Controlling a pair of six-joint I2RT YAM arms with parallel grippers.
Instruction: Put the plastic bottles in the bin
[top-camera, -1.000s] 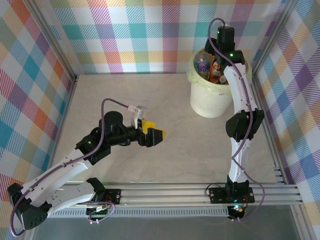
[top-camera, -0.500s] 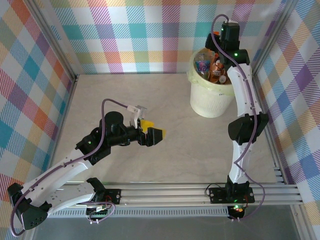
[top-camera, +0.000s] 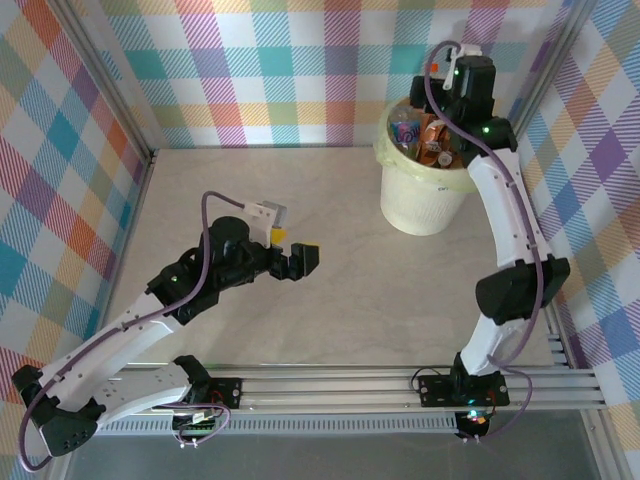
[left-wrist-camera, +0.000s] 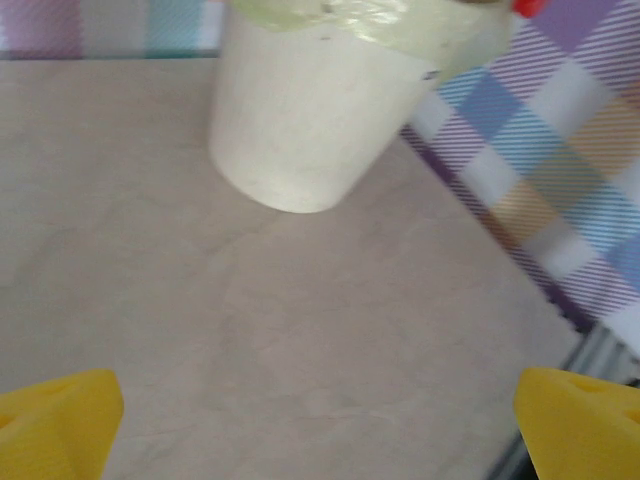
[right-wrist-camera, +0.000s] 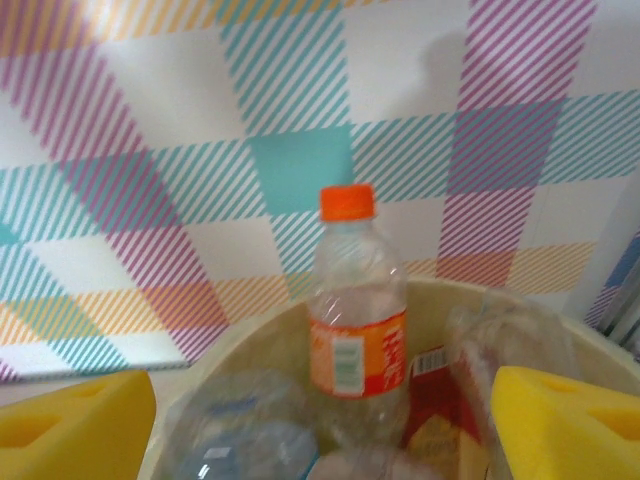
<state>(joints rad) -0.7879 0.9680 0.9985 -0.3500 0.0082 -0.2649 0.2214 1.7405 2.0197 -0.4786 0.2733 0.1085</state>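
Your right pincer (right-wrist-camera: 320, 425) hangs over the bin (top-camera: 420, 205), jaws wide, holding nothing; the orange-capped bottle (right-wrist-camera: 355, 320) stands upright at its 12 o'clock, seemingly settled inside already. Your left pincer (top-camera: 297, 262), wide too, has the bin at 2 o'clock, well apart.

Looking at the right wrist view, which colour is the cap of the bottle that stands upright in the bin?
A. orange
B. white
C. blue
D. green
A: the bottle standing upright in the bin has an orange cap, matching its orange label.
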